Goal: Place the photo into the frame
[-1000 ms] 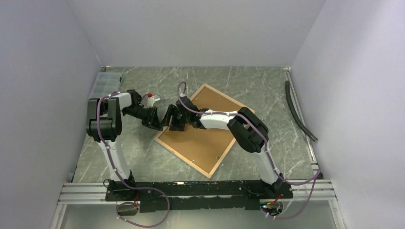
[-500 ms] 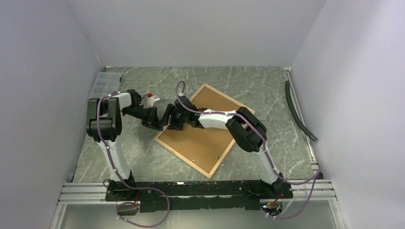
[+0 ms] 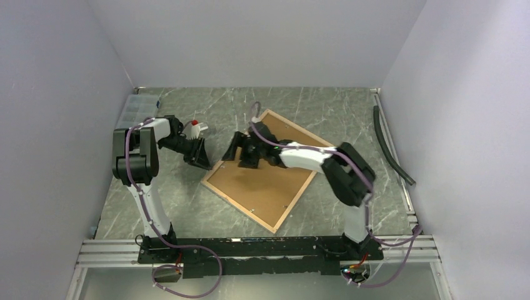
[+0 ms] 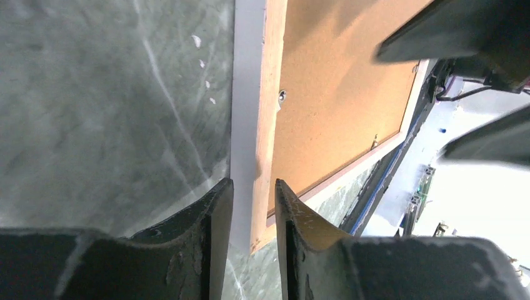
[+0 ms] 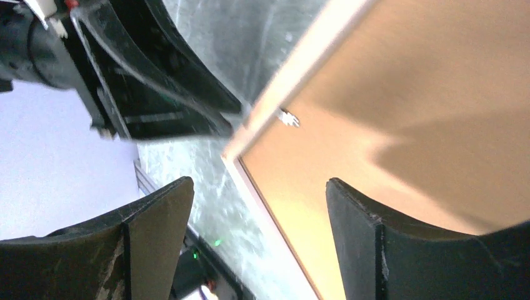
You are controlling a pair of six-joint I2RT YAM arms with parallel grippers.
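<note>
Lying face down, slantwise on the table (image 3: 187,209), the frame (image 3: 238,205) shows its brown backing panel (image 3: 262,187); the photo is hidden. Since a second ago the grippers have drawn apart: left gripper (image 4: 253,184) narrowly parted astride the rim, grip unclear; right gripper (image 5: 259,182) spread wide, empty. The far-left clear box (image 3: 133,107) hides its contents.

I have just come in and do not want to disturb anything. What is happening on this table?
The robot is working on the frame, which lies back up on the table with the brown backing panel in it. The left tool straddles the frame's edge near a corner; whether it grips is unclear. The right tool hovers open over the panel. No photo is in view.
</note>
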